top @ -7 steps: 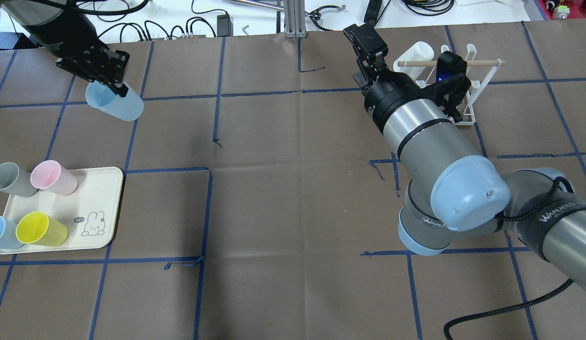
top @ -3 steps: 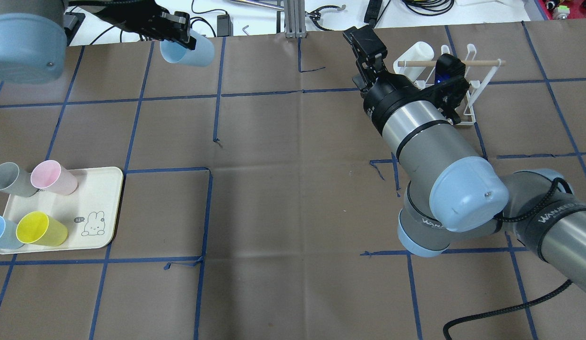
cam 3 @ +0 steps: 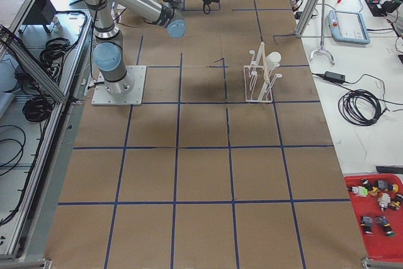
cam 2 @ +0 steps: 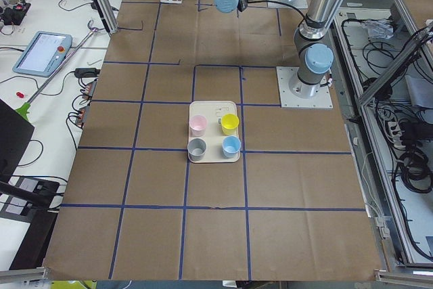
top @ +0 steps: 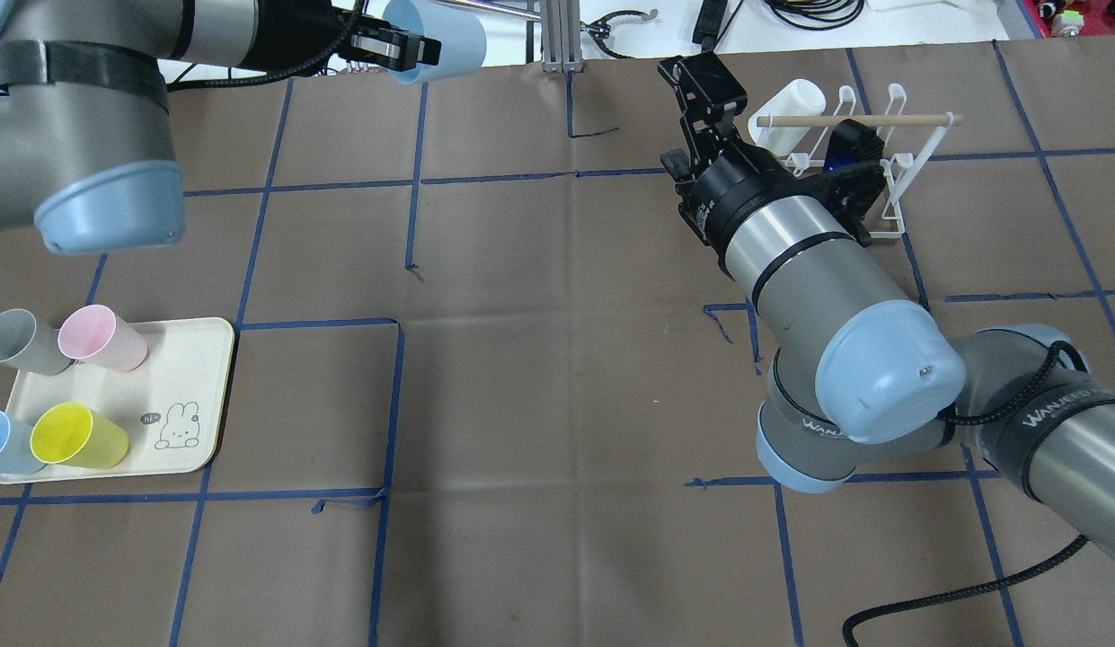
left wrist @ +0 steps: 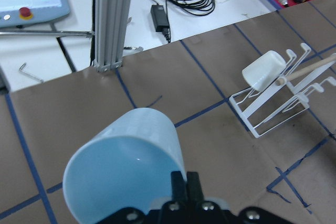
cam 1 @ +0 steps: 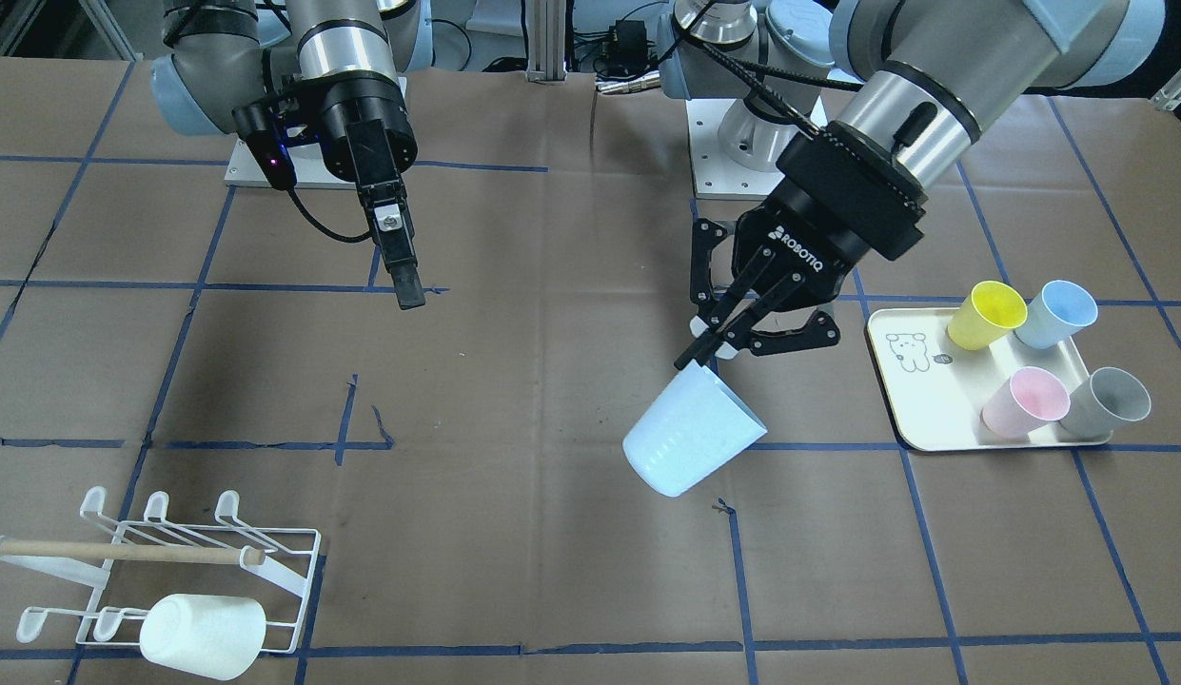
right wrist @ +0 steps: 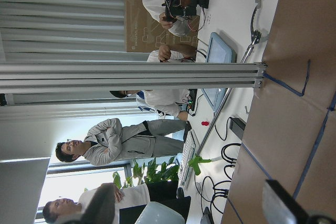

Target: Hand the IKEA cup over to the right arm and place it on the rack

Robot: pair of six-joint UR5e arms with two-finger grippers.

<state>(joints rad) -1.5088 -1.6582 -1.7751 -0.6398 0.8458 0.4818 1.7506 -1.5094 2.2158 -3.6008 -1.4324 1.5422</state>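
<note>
My left gripper (cam 1: 709, 350), a claw-like linkage type, is shut on the rim of a light-blue cup (cam 1: 690, 436) and holds it tilted in the air above the table's middle. In the overhead view the cup (top: 434, 38) is at the far edge, left of centre. The left wrist view shows the cup (left wrist: 123, 174) pinched between the fingertips (left wrist: 180, 188). My right gripper (cam 1: 406, 281), boxy with long flat fingers, hangs open and empty well apart from the cup. The white wire rack (cam 1: 124, 551) with a wooden dowel stands at the far right in the overhead view (top: 853, 119).
A white cup (cam 1: 202, 636) lies on the rack. A cream tray (cam 1: 933, 400) holds yellow, blue, pink and grey cups (top: 76, 436). An aluminium post (left wrist: 110, 19) stands at the table's far edge. People stand beyond the table in the right wrist view.
My left arm has carried the light-blue cup up and to the right, toward the table's far middle. My right gripper has shifted only slightly near the rack.
</note>
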